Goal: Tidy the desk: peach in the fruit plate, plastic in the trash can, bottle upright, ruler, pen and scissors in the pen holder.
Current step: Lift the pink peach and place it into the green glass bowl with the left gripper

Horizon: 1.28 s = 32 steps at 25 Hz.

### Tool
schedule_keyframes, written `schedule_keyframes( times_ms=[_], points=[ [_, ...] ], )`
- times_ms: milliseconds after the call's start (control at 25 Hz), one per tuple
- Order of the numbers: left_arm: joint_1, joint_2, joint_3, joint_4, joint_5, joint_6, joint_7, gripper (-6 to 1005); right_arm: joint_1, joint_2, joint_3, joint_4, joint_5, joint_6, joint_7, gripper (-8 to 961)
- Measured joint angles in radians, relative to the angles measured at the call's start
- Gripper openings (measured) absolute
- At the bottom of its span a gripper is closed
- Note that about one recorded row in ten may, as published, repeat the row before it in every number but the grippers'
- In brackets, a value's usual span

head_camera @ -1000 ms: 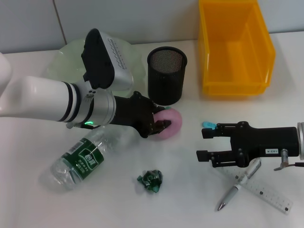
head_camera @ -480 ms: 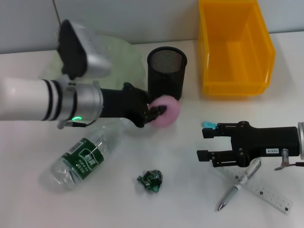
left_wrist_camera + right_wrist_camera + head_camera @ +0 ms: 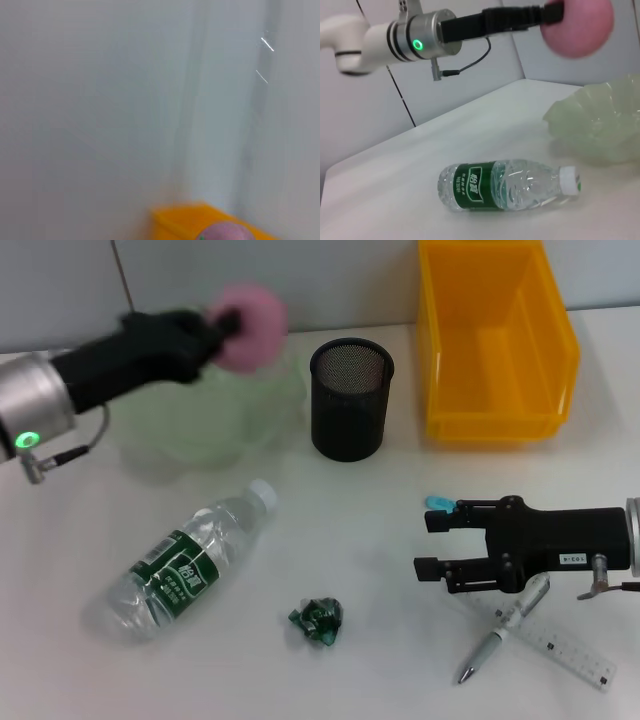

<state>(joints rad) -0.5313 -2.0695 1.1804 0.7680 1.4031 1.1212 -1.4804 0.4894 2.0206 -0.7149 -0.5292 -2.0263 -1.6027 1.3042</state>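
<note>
My left gripper (image 3: 228, 325) is raised at the back left, shut on the pink peach (image 3: 255, 312). It hangs over the far edge of the pale green fruit plate (image 3: 190, 430). The right wrist view shows the peach (image 3: 577, 27) held high above the plate (image 3: 600, 125). The bottle (image 3: 185, 570) lies on its side at the front left. Crumpled green plastic (image 3: 317, 618) rests near the front middle. My right gripper (image 3: 432, 540) stands open low over the table on the right, beside the pen (image 3: 500, 630) and ruler (image 3: 572, 650). Only a teal tip of the scissors (image 3: 437, 503) shows.
The black mesh pen holder (image 3: 350, 398) stands at the back middle. The yellow trash can (image 3: 495, 340) sits behind it on the right. The wall runs close behind the plate and bin.
My left gripper has lifted the peach off the table by the pen holder and carried it up and back left over the plate. The right arm has not moved.
</note>
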Motion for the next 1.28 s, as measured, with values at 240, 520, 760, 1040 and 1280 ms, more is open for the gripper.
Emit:
schedule_keyframes(
  times_ms=[240, 520, 760, 1040, 1280],
  points=[
    [-0.034, -0.002, -0.093, -0.259, -0.294, -0.089, 0.305, 130, 0.000, 0.003, -0.001, 0.000, 0.000, -0.004, -0.004, 747],
    [-0.119, -0.009, -0.025, -0.368, -0.302, -0.277, 0.417, 100, 0.000, 0.007, -0.002, -0.001, 0.000, -0.006, -0.004, 747],
    [-0.162, -0.010, 0.028, -0.398, -0.304, -0.398, 0.427, 76, 0.002, 0.010, -0.001, 0.000, 0.000, -0.007, -0.004, 747],
    [-0.167, -0.011, 0.028, -0.403, -0.328, -0.425, 0.423, 184, 0.010, 0.011, -0.002, 0.000, 0.000, -0.007, -0.006, 747],
    [-0.168, -0.011, 0.028, -0.405, -0.328, -0.427, 0.422, 434, 0.016, 0.011, -0.003, -0.001, -0.001, -0.005, -0.007, 747]
  ],
)
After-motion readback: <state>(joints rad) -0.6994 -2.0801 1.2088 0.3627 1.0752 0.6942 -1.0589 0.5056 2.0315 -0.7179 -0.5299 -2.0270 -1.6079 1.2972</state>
